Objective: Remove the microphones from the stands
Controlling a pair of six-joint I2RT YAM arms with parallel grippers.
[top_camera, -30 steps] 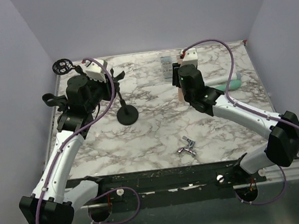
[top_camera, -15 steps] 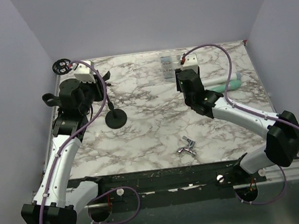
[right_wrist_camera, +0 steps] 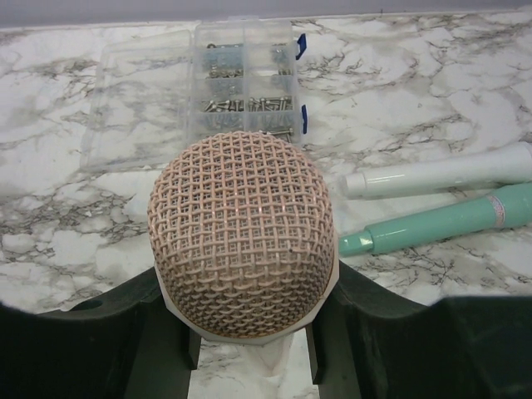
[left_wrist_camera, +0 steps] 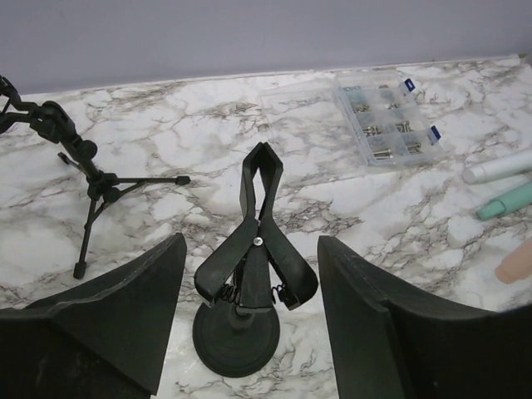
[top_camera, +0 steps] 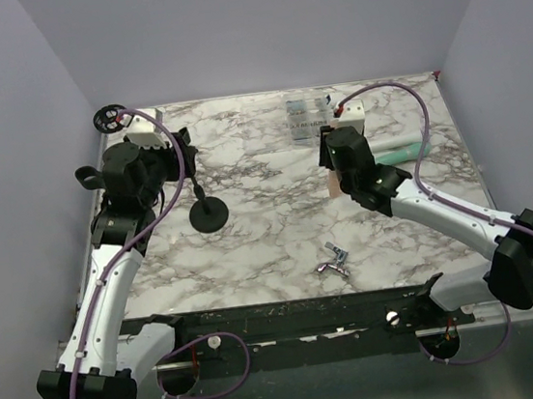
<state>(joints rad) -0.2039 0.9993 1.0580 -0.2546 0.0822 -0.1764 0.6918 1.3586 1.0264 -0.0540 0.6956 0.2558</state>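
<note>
Microphone (right_wrist_camera: 243,241) clamped in right gripper (right_wrist_camera: 249,334), well apart from stand (left_wrist_camera: 256,249).

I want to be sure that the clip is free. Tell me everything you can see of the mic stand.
The stand is all black: a round flat base, a short post and a spring clip on top. The clip's two arms cross at a small rivet and meet at the tip, with nothing in it. It stands upright on the marble table, left of the middle, between the left fingers. These are apart on either side and do not touch it.
</note>
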